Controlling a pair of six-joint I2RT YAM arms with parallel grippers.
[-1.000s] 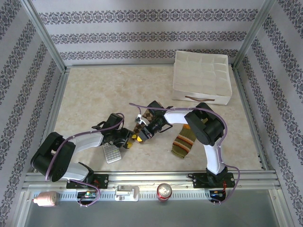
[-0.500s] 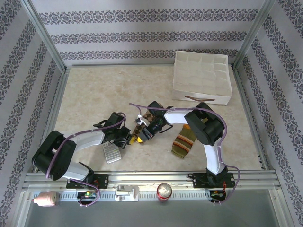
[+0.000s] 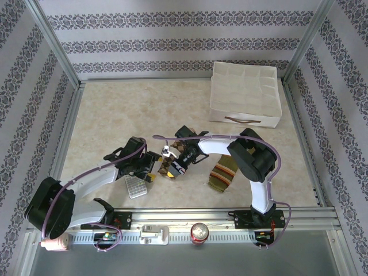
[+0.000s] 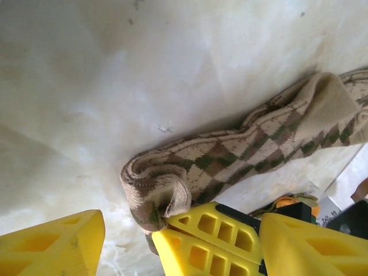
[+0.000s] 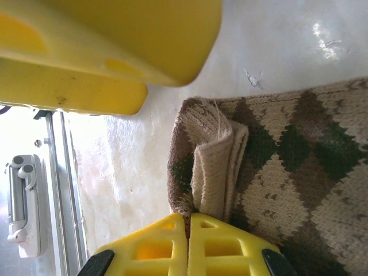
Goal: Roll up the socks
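Top view, worktop (image 3: 115, 121): pale and marbled, walled in by patterned panels.
Top view, left hand (image 3: 150, 175): reached in from the near-left, low over the worktop's near centre.
Top view, right hand (image 3: 171, 171): reached leftward from the near-right base and met the left hand almost tip to tip.
Top view, argyle sock (image 3: 164, 167): lay on the worktop between the two hands, mostly hidden under them.
Top view, olive sock (image 3: 223, 177): lay flat by the right arm, apart from the argyle sock.
Top view, calculator (image 3: 135, 186): sat just beside the left hand, on its near side.
Top view, white box (image 3: 245, 95): stood at the far right, well apart from the socks.

Left wrist view, left hand fingers (image 4: 54, 247): stood wide apart and gripped nothing.
Left wrist view, argyle sock (image 4: 230, 158): stretched up to the right, with its near end curled into a small fold.
Left wrist view, right hand fingers (image 4: 215, 233): pressed together, with their tips against that fold.

Right wrist view, right hand (image 5: 188, 230): its fingers were closed flush, touching the sock's folded end; whether cloth was pinched between them could not be told.
Right wrist view, argyle sock (image 5: 287, 149): its cuff was doubled over on the worktop.
Right wrist view, left hand finger (image 5: 103, 46): passed overhead, clear of the sock.
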